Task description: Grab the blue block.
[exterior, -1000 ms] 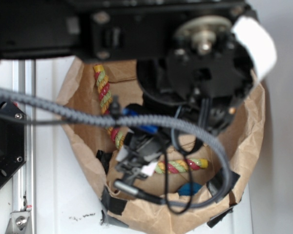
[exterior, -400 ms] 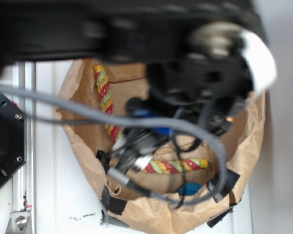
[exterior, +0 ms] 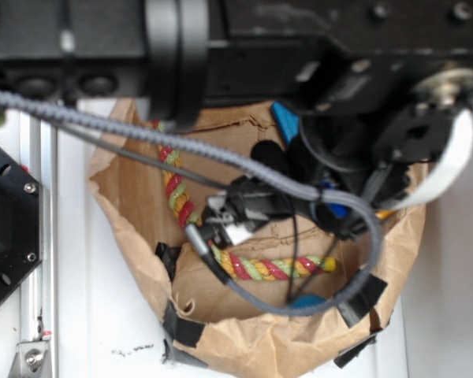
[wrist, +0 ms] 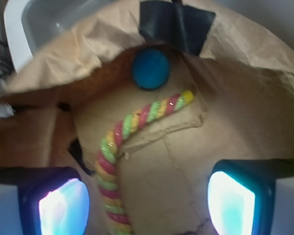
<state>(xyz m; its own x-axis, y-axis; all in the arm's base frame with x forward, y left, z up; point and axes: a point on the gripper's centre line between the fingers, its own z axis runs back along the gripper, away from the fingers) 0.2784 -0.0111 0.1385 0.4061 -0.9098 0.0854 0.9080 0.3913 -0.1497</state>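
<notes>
Claw (wrist: 147, 198) open, empty; blue block (exterior: 285, 124) high by arm.

Paper bag (exterior: 244, 346) open on counter (exterior: 102, 315), rope (wrist: 122, 142) lying curved inside bag, round lump (wrist: 150, 68) in bag just beyond rope's end, tape patch (wrist: 175, 22) on bag rim behind lump, arm w/ cable (exterior: 142, 142) overhead.

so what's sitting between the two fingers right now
In the wrist view, the striped rope runs up between the open fingers, closer to one of them. The rest is bare brown paper. Nothing is gripped.
</notes>
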